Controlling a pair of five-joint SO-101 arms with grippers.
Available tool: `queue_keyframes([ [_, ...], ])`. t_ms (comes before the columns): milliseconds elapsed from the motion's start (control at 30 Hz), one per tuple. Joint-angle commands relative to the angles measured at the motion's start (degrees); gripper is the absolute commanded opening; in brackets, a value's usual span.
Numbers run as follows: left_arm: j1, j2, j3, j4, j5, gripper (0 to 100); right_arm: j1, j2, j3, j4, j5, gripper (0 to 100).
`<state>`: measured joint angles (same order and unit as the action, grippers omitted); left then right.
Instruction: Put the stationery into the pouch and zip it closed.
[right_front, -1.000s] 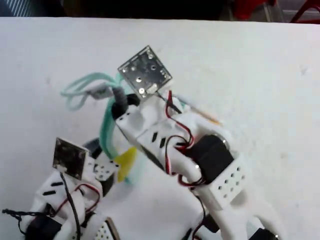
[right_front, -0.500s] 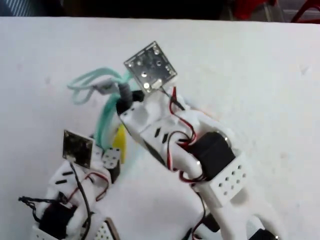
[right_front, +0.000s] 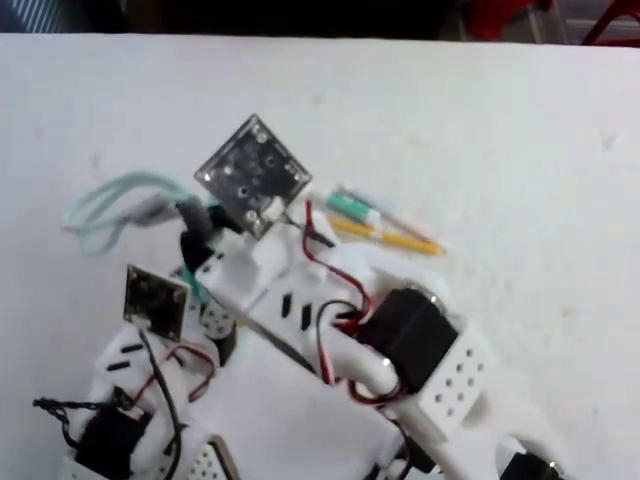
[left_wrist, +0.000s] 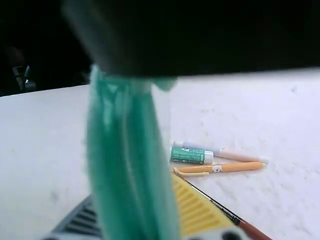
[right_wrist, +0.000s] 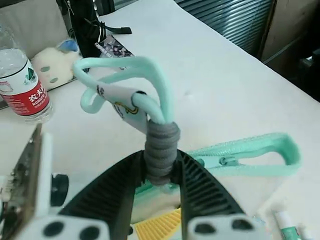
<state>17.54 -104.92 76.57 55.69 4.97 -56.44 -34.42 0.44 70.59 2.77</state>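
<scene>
The mint green pouch (left_wrist: 127, 170) lies largely under both arms, and my left gripper (right_front: 215, 325) is shut on its edge. Its zip edge (right_wrist: 250, 155) runs out beside my right gripper (right_wrist: 161, 160), which is shut on the grey-wrapped base of the mint cord loop (right_wrist: 145, 75). From above, my right gripper (right_front: 195, 228) sits left of centre, with the cord loop (right_front: 100, 205) trailing further left. An orange pen (right_front: 385, 235), a green-capped stick (right_front: 350, 207) and a pale pen lie together on the table (right_front: 500, 130). A yellow ribbed item (left_wrist: 192, 210) shows at the pouch.
A thin brush or pencil (left_wrist: 235, 220) lies by the yellow item. Beyond the table in the right wrist view stand a water bottle (right_wrist: 20, 85), a plush toy (right_wrist: 50, 62) and a black bag (right_wrist: 87, 25). Bare white table spreads to the far side and right.
My right gripper has moved left, dragging the cord loop with it and uncovering the pens. The left arm shifted slightly up the table and now holds still.
</scene>
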Motion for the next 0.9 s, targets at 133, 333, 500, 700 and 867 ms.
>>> queue_keyframes([
  [133,-0.75,0.13,-2.81,-1.67,-1.58,2,-7.08,-3.82,-2.9,1.36,-0.53,1.7],
  [333,-0.75,0.13,-2.81,-1.67,-1.85,2,-10.86,-3.21,-3.16,0.48,-0.53,1.7],
  [500,-0.92,0.13,-2.81,-1.67,-1.85,2,-12.35,-3.21,-1.93,0.4,-0.53,1.7],
  [700,-1.1,0.13,-2.81,-1.67,-1.76,2,-15.25,-3.74,0.88,0.75,-0.44,1.7],
  [867,-1.1,0.13,-2.81,-1.67,-1.58,2,-15.34,-3.82,0.88,2.68,-0.09,1.7],
])
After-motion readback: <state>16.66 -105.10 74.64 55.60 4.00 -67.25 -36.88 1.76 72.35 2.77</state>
